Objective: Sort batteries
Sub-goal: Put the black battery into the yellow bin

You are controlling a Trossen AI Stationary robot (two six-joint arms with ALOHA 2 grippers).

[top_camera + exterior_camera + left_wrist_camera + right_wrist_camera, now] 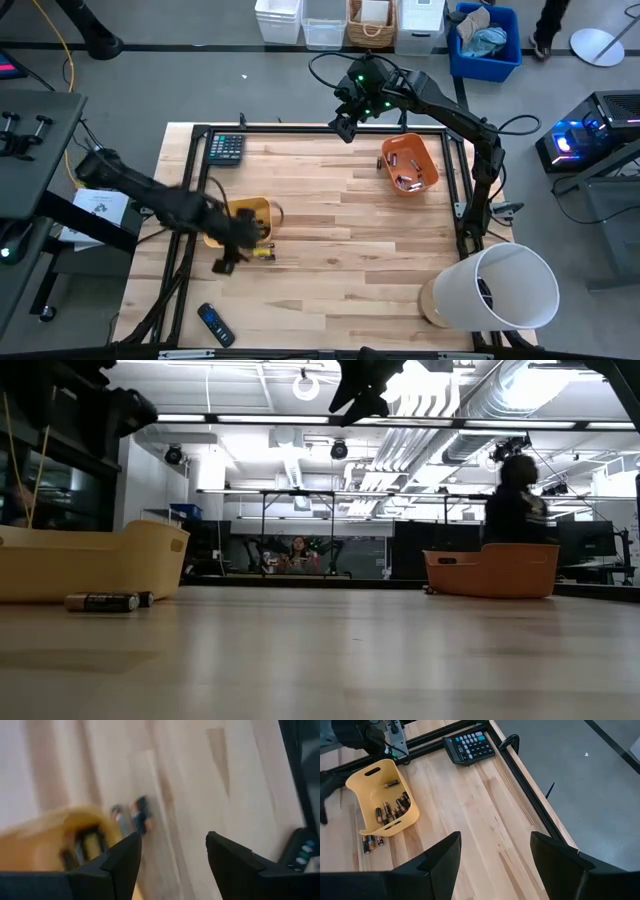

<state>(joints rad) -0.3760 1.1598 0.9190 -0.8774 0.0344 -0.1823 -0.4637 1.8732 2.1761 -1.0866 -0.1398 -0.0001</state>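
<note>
Flanking yellow bin (382, 795): loose batteries (371, 842) | calculator (469, 746) near frame

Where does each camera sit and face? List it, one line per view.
High: overhead, looking straight down; both arms, yellow bin, orange bin, calculator.
Low: table-top height, looking level across the table; arms show only as dark shapes at the top.
Left wrist: faces the yellow bin past the left gripper, fingers apart.
Right wrist: faces the calculator past the right gripper, fingers apart.
Shared: all four show the yellow bin.
</note>
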